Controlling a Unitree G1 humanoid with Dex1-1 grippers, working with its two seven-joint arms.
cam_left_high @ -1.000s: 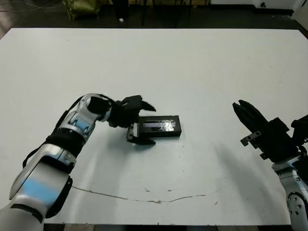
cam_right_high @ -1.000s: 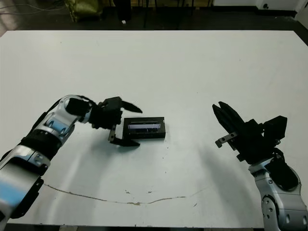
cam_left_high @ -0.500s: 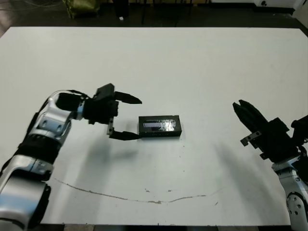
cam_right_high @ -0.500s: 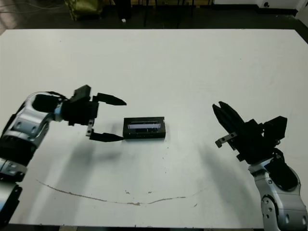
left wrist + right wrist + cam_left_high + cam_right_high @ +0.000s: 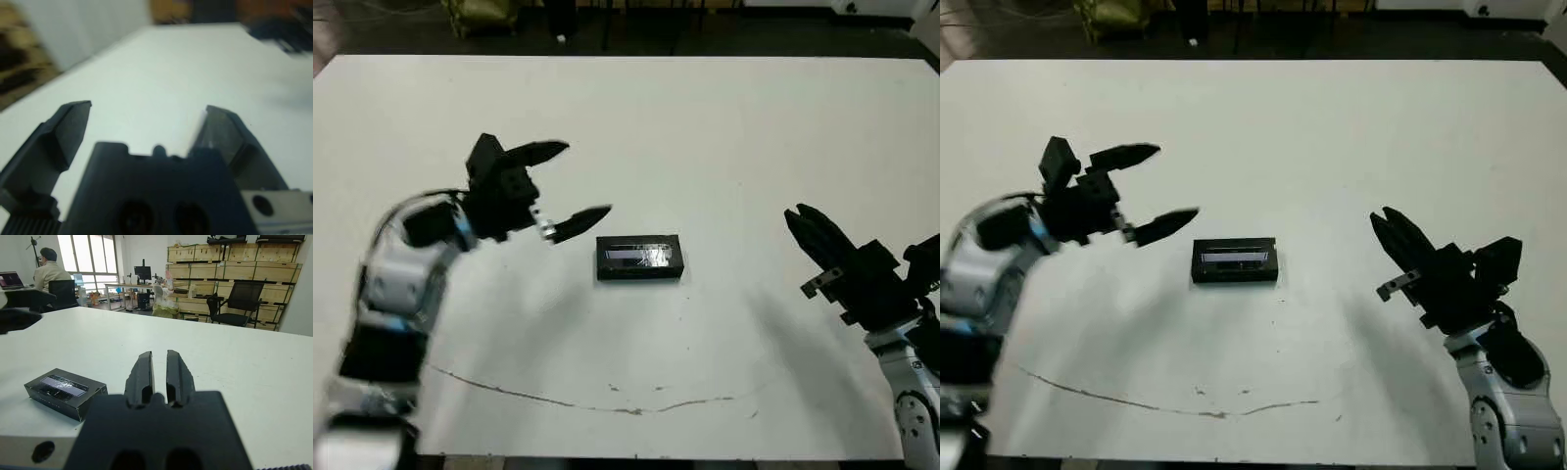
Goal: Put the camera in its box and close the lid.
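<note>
The box sits at the table's middle as a small black block, with the lid and its shiny window strip lying flat on top. The camera is out of view. My left gripper hangs open above the table, left of the box and apart from it, with nothing between its fingers; its wrist view is blurred. My right gripper is shut and empty at the right, well away from the box, which shows in its wrist view.
A thin dark crack line runs across the near part of the white table. Beyond the table, a person sits at a desk, with chairs and wooden crates behind.
My left gripper has drawn back from the box's left end, rising and moving left while staying open. The box with its lid and my right arm have not moved.
</note>
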